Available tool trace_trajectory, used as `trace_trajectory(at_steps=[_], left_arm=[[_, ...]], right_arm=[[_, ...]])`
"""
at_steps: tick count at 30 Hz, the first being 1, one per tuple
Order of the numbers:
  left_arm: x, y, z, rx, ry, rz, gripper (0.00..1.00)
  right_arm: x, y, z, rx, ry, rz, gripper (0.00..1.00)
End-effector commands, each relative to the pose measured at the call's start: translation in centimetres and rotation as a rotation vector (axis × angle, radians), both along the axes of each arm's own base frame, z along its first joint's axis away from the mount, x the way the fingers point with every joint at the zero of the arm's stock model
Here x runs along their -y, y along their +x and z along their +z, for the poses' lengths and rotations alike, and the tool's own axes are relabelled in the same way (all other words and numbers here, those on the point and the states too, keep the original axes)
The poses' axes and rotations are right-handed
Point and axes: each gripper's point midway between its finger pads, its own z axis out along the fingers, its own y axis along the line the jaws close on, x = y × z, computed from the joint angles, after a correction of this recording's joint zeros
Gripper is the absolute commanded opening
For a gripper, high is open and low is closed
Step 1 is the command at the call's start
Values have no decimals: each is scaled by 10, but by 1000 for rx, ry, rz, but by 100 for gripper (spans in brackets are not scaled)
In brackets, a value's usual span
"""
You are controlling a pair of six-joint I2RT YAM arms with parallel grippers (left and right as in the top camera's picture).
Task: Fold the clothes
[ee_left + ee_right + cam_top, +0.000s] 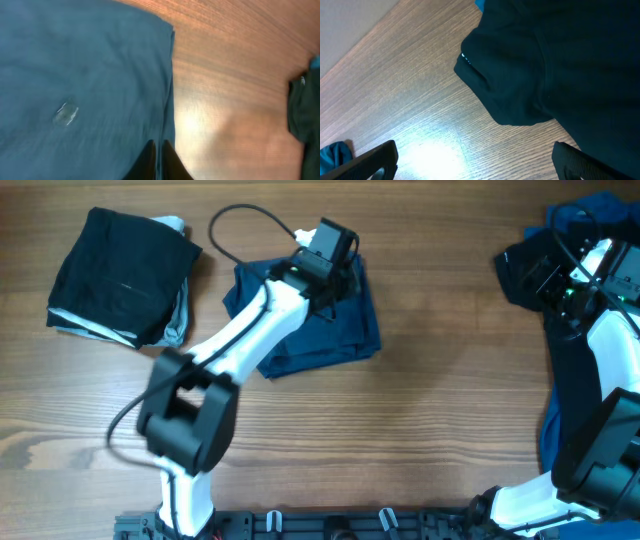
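A dark navy garment [330, 330] lies partly folded at the table's middle back; it fills the left half of the left wrist view [85, 85]. My left gripper [340, 280] [159, 150] is shut above this garment's edge, with nothing between the fingertips. At the far right, my right gripper [548, 275] [480, 165] hovers open over the table, its fingers [375, 160] wide apart. A black garment [560, 65] [520, 265] lies right under the fingers.
A folded stack sits at the back left, a black piece [120, 275] on top of a pale blue one [177, 320]. Bright blue cloth [600, 210] lies at the far right corner and more blue [550, 440] by the right arm's base.
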Motion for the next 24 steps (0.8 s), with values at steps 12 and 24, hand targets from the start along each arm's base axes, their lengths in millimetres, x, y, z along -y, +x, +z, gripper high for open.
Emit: trace_trajectory(at_steps=[12, 24], left_arm=[[20, -140, -131, -568, 165, -331, 4], [-66, -149, -16, -510, 350, -156, 4]], right_arm=[[1, 0, 2, 2, -1, -9, 100], [1, 0, 1, 2, -1, -9, 100]])
